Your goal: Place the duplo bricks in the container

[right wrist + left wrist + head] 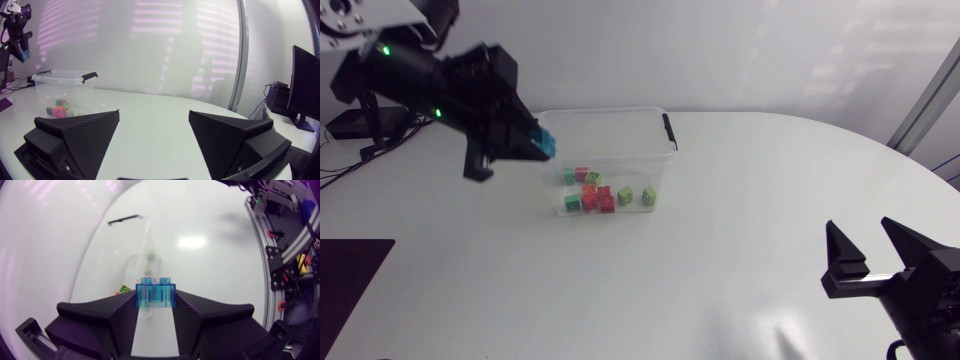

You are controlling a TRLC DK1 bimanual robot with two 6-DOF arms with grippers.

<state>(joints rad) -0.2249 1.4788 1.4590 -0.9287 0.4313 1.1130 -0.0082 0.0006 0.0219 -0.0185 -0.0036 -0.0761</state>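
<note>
Left claw [535,143] clenched on blue brick [547,146], held over container [665,128] rim at desk's far side, ready for drop-in; right claw [873,247] released, parked near corner.

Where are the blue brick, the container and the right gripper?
blue brick [156,294], left wrist view, middle of its front face.
container [605,113], head view, on its far rim.
right gripper [860,230], head view, midway between its fingertips.
</note>
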